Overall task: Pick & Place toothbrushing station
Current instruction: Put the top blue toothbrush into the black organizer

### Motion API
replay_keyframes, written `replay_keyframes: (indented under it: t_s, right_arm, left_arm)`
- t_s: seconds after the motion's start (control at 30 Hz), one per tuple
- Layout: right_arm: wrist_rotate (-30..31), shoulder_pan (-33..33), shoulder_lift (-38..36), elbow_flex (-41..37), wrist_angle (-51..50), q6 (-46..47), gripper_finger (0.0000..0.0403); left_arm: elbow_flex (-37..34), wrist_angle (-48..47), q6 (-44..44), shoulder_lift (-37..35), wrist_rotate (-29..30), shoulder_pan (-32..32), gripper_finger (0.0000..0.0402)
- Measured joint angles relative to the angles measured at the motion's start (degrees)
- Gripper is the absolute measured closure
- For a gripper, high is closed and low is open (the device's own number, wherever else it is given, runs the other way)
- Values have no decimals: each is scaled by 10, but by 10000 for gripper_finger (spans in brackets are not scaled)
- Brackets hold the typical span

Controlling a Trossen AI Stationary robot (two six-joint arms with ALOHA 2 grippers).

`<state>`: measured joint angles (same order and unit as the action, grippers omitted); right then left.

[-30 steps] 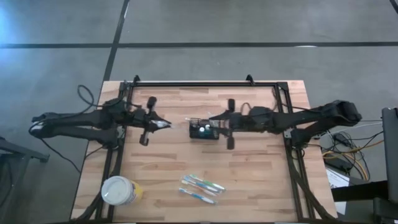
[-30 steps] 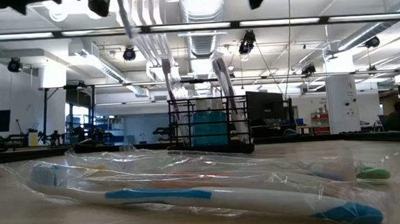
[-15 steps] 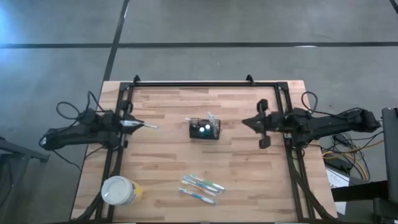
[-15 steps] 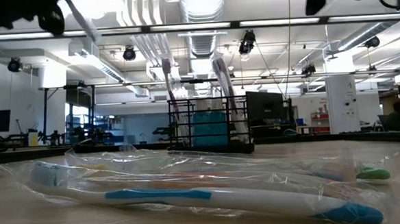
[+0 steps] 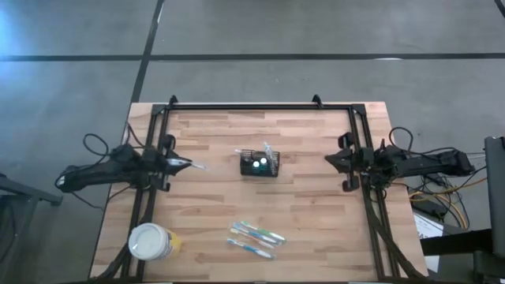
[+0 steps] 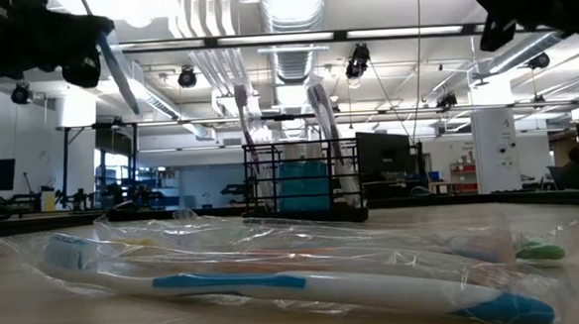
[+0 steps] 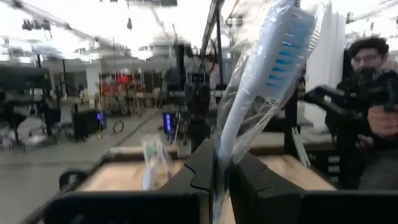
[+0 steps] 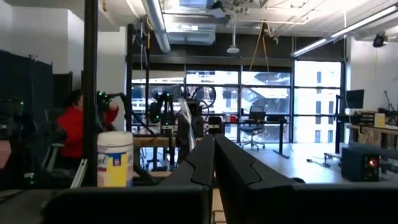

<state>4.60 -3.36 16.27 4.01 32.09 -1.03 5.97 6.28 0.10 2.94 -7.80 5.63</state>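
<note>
Basket (image 5: 259,165) sits near the table's (image 5: 316,221) middle, upright, with a blue tube and toothbrushes standing in it; from the low view its dark mesh sides (image 6: 304,183) show two brushes leaning inside. It has not moved over the last second.

Both arms have pulled away from the basket. A second ago the right gripper (image 5: 347,162) reached just beside the basket's right side with its jaws apart; half a second ago it was already back near the frame rail, and now it lies farther right of the basket, at the table's right edge. Its jaws are pressed together with nothing between them, as its wrist view shows (image 8: 214,163).

The left gripper (image 5: 178,165) was close to the basket's left side a second ago; now it is well left of the basket, by the left rail. It pinches a wrapped toothbrush (image 5: 192,166), jaws narrow on the handle; in its wrist view the brush (image 7: 261,81) stands up between the fingers (image 7: 200,168), bristles blue and white, inside clear wrap.

Nearer the front edge than the basket, a bundle of wrapped toothbrushes (image 5: 255,237) lies flat, unchanged. A white-lidded tub (image 5: 149,241) stands at the front left corner, well apart from the basket.

A person (image 7: 373,112) shows beyond the table in the left wrist view.
</note>
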Motion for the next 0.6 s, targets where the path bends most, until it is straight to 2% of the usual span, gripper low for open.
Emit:
replay_keyframes:
  t_s: [0.13,0.23,0.47,0.6]
  right_arm:
    - [4,0,-46,-36,-1,9,394]
    - [14,0,-70,-35,-37,23,394]
    - [14,0,-80,-35,-49,23,394]
    - [14,0,-79,-35,-50,20,394]
  left_arm:
    - [-13,7,-1,0,4,0,378]
    - [-21,6,-2,0,4,0,378]
    - [-29,10,-1,0,4,0,378]
    - [-28,45,-11,1,5,0,378]
